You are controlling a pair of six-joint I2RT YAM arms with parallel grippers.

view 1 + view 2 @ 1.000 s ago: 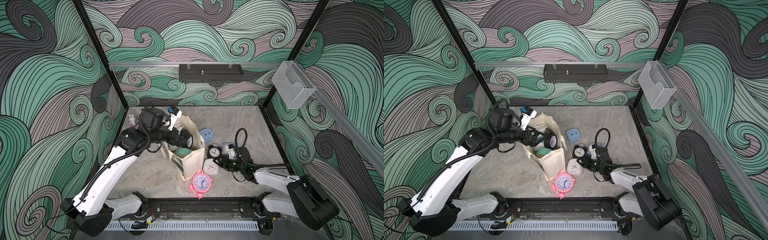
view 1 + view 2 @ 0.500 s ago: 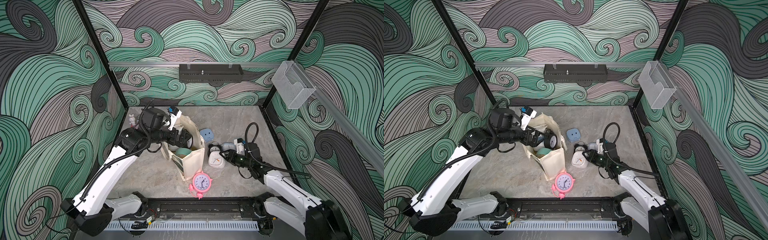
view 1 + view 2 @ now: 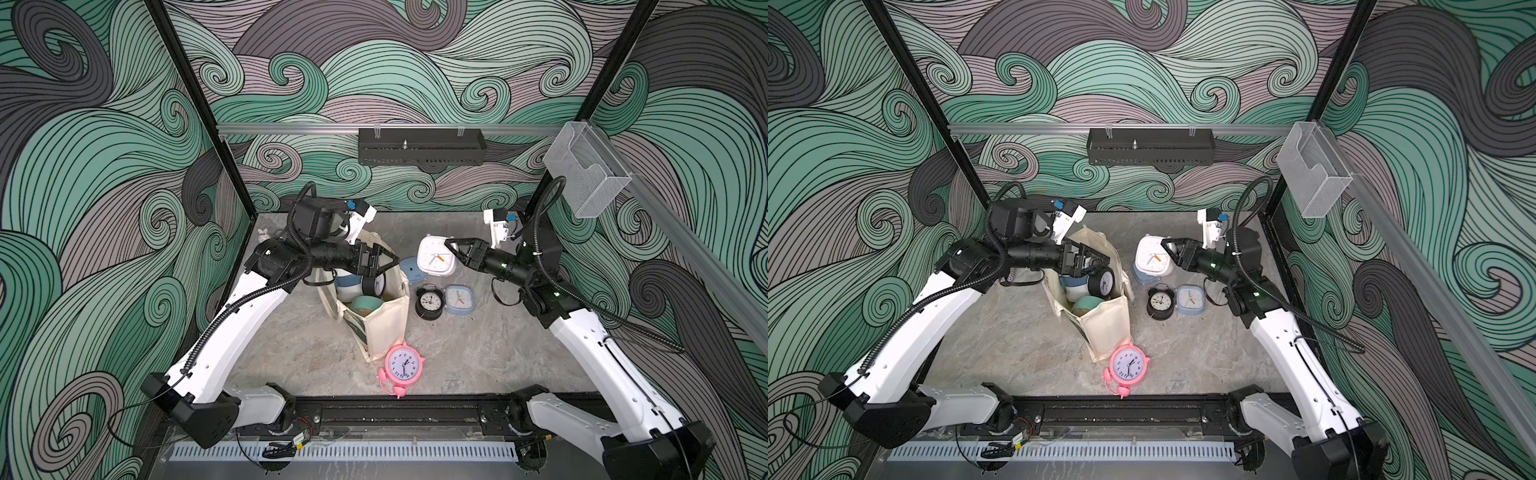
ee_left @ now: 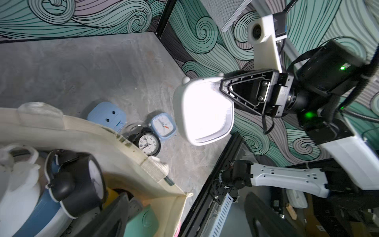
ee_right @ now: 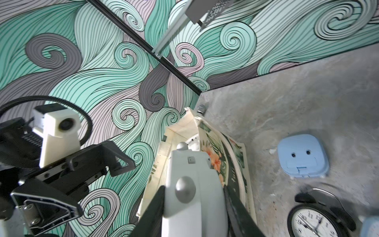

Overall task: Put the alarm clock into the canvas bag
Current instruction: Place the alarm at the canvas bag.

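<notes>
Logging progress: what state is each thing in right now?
canvas bag: upright, mouth open, partly filled.
white alarm clock: held in the air by right claw.
left claw: open at bag mouth.
pink clock: on table, outside bag.
black clock: on table.

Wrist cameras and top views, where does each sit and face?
Top views: high in front, looking down on the grey stone-look table; both arms show.
Left wrist: left arm, own fingers showing, facing the right gripper clamping the white square alarm clock.
Right wrist: own fingers flank that clock, facing the cream canvas bag and open left gripper.
Both wrist views show the black round twin-bell clock.
</notes>
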